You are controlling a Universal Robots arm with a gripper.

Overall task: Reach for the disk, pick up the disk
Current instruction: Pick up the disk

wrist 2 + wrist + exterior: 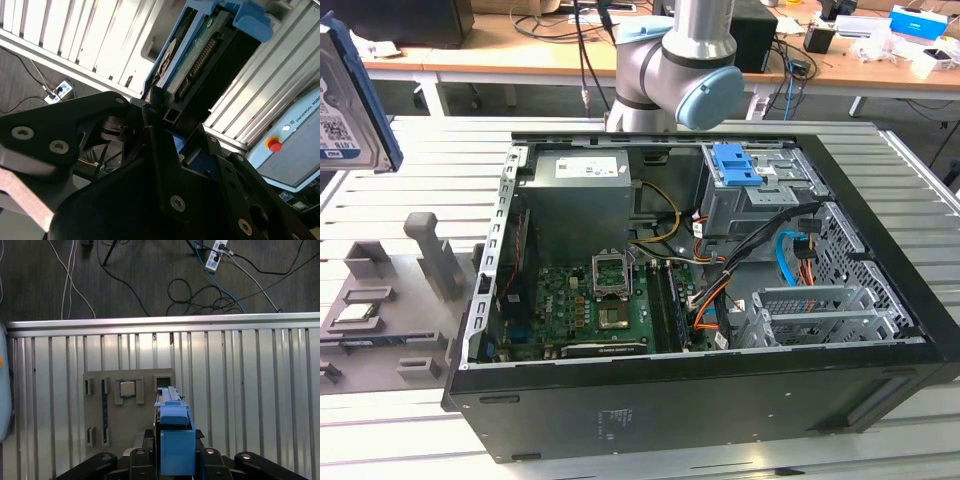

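Blue plastic frames the disk (pixel 348 100), which hangs in the air at the far edge of the exterior view's left, above the slatted metal table (pixel 430 160) and touching nothing beneath it. In the second wrist view we see the gripper (pixel 161 104) clenched on the drive, its black fingers (pixel 151 114) closed on one end, with the drive's green circuit board and connector row facing the camera. In the first wrist view we look down along the blue bracket's edge to a grey fixture tray (pixel 130 420) lying on the table below, with a small square silver chip (pixel 127 388) seated in one of its pockets. Beside the tray, toward the exterior view's right, an open computer case (pixel 720 410) lies on its side, with a blue latch piece (pixel 737 165) on its drive cage. The arm (pixel 680 60) rises behind the case.
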